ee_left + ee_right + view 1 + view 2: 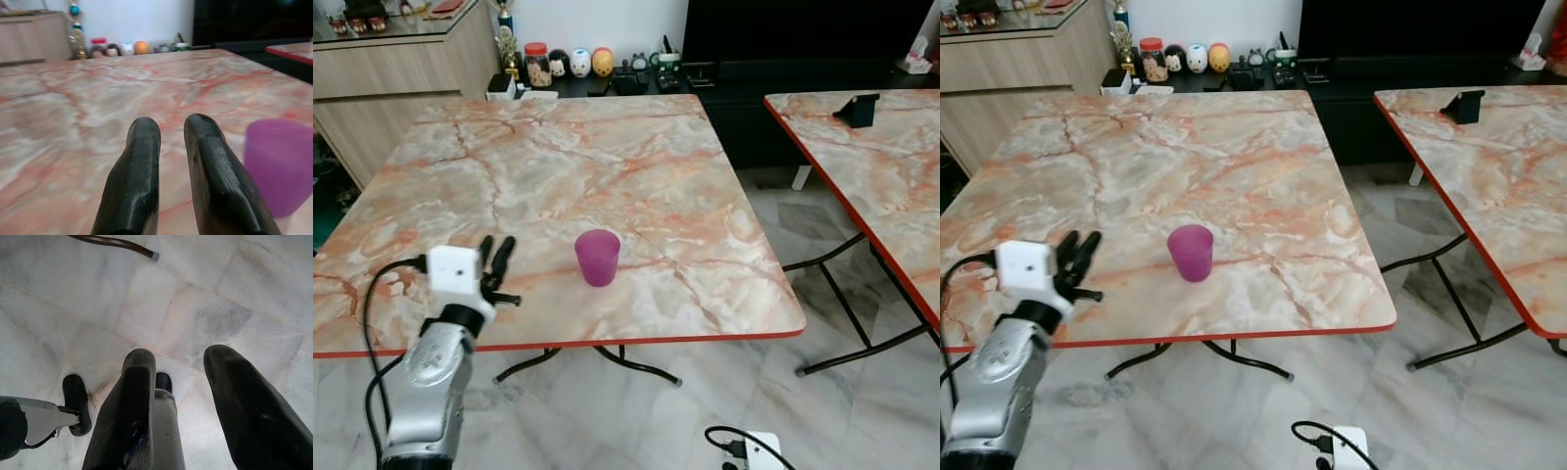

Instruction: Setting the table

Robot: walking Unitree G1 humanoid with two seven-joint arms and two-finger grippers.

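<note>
A purple plastic cup (597, 258) stands upright on the marble-patterned folding table (607, 157), near its front edge. My left gripper (495, 247) hovers low over the tabletop a short way to the left of the cup, apart from it. Its fingers (144, 147) are open by a narrow gap with nothing between them, and the cup (279, 164) shows beside them in the left wrist view. My right gripper (178, 357) hangs over the tiled floor, open and empty.
A second marble table (862, 166) stands to the right with a black stand (857, 110) on it; a floor gap lies between the tables. A low dark console with small figurines (578, 64) and a wooden cabinet (382, 78) sit behind. The white housing of my right gripper hangs above the floor.
</note>
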